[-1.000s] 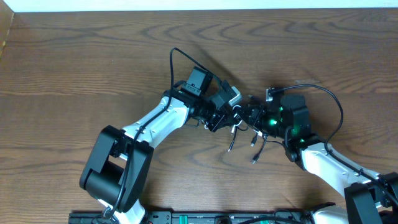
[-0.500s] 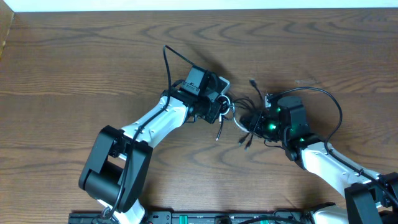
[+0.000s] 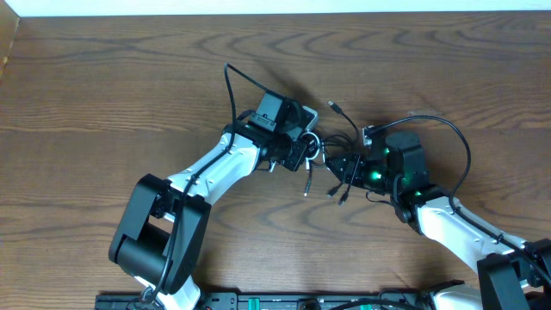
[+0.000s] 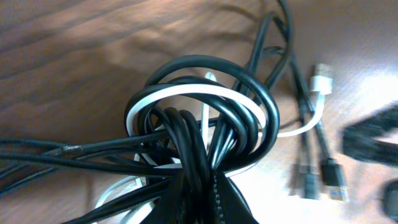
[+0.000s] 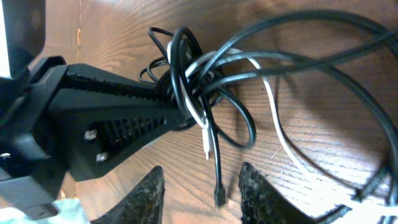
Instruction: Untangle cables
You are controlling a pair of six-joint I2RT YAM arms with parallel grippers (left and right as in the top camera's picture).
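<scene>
Black and white cables [image 4: 205, 124] form one knot over the wooden surface [image 3: 129, 77], pinched in the closed left end effector [image 5: 174, 102]. Right end effector [image 5: 202, 193] hangs just beside, fingers parted, gripping nothing.

The place looks like a robotics lab bench: a white-and-black left arm [image 3: 215, 168] and right arm [image 3: 456, 228] rise from a black equipment rail [image 3: 258, 301] at the near edge of a dark wood-grain table [image 3: 103, 86].

Dark brown wood-grain table [image 3: 103, 86], grain running in long wavy bands, narrow white strip [image 3: 258, 7] along its far edge, soft even light
</scene>
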